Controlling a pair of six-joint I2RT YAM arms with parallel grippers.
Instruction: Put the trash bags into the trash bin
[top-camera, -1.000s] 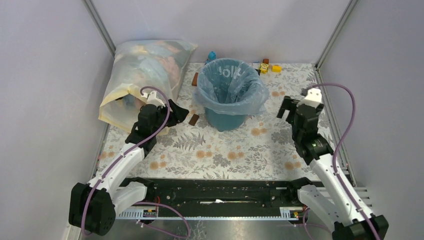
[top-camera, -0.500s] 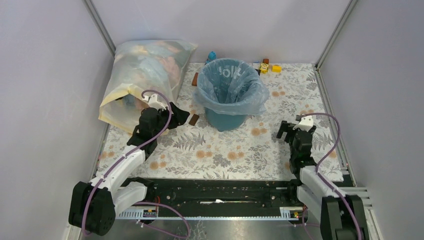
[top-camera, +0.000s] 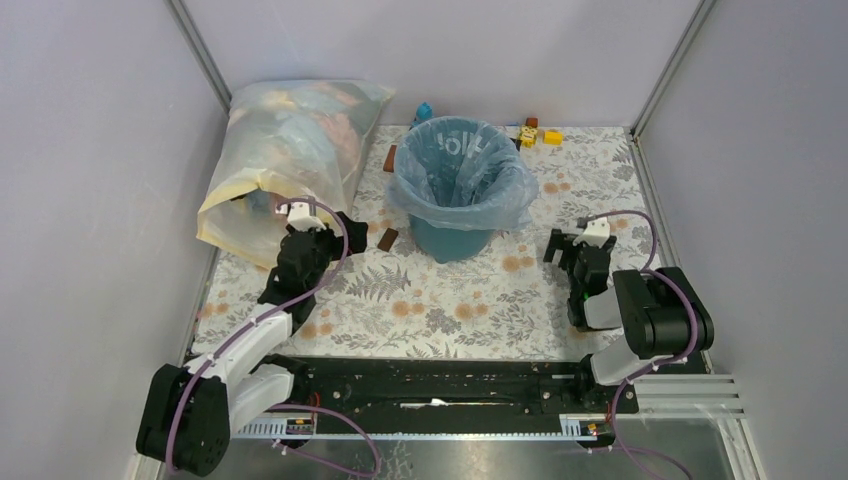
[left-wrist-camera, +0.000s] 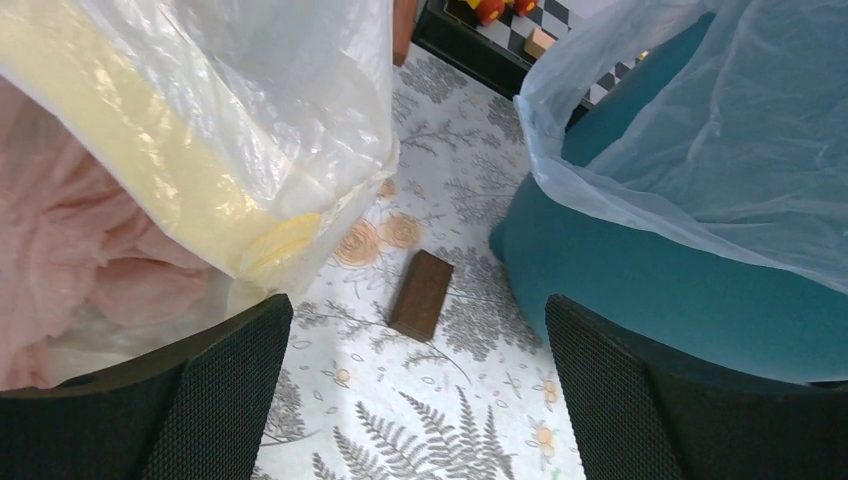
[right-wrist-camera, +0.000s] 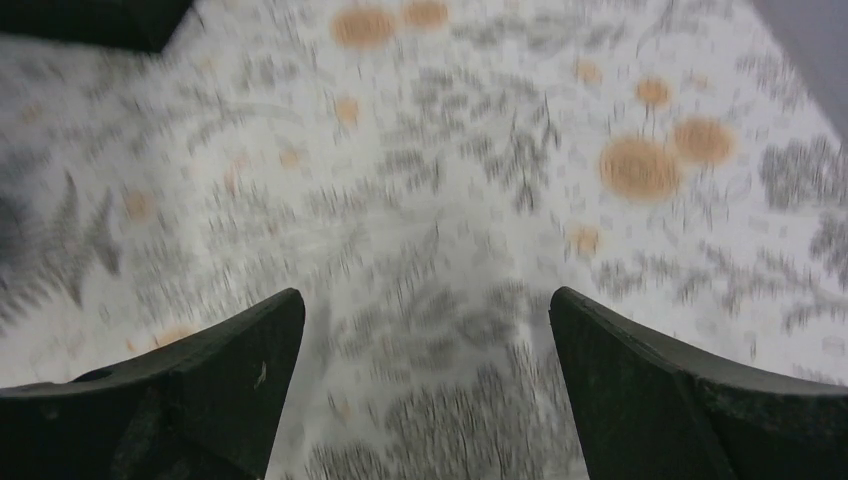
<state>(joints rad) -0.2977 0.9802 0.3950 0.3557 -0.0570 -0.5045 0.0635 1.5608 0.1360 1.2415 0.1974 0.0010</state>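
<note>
At the left of the table (top-camera: 450, 305), your left gripper (left-wrist-camera: 415, 340) hangs spread and empty beside the stuffed cloudy bag (top-camera: 285, 150). At centre, the trash bag (top-camera: 505, 195) lines the trash bin (top-camera: 450, 240), draped over its rim. Your right gripper (right-wrist-camera: 425, 310) gapes empty, low over the table.

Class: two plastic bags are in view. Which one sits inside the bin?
The pale blue trash bag, folded over the rim of the teal trash bin. The cloudy yellow-edged bag lies stuffed at the far left.
</note>
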